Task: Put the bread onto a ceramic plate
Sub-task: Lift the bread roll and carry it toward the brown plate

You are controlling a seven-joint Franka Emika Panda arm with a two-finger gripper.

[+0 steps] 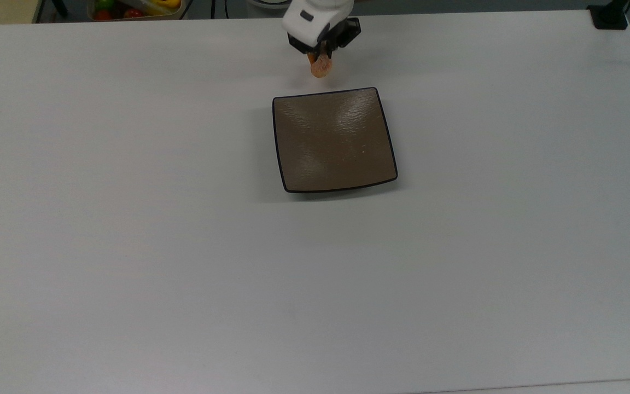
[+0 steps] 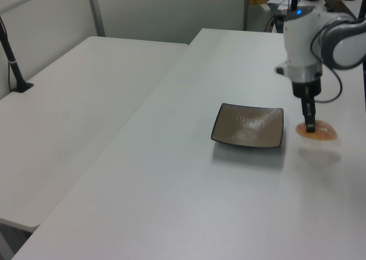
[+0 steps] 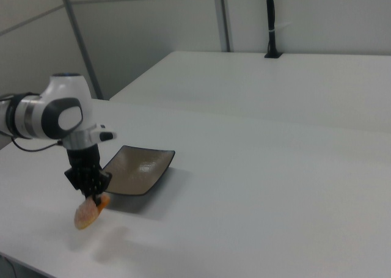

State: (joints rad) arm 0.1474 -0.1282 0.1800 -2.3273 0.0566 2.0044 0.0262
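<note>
Black two-finger gripper (image 1: 321, 53) (image 2: 310, 127) (image 3: 93, 195) on white arm: fingers pinched tight on one end of small oval orange-brown bread roll (image 1: 321, 67) (image 2: 318, 131) (image 3: 85, 214), sugary speckled crust. Roll hangs tilted, clear of white matte tabletop (image 1: 129, 246), faint shadow beneath. Square glossy brown ceramic plate (image 1: 333, 139) (image 2: 248, 126) (image 3: 135, 168), thin dark rim, fine-lined surface w/ curved edges, bare. In top view roll sits just beyond plate's far edge, not touching.
</note>
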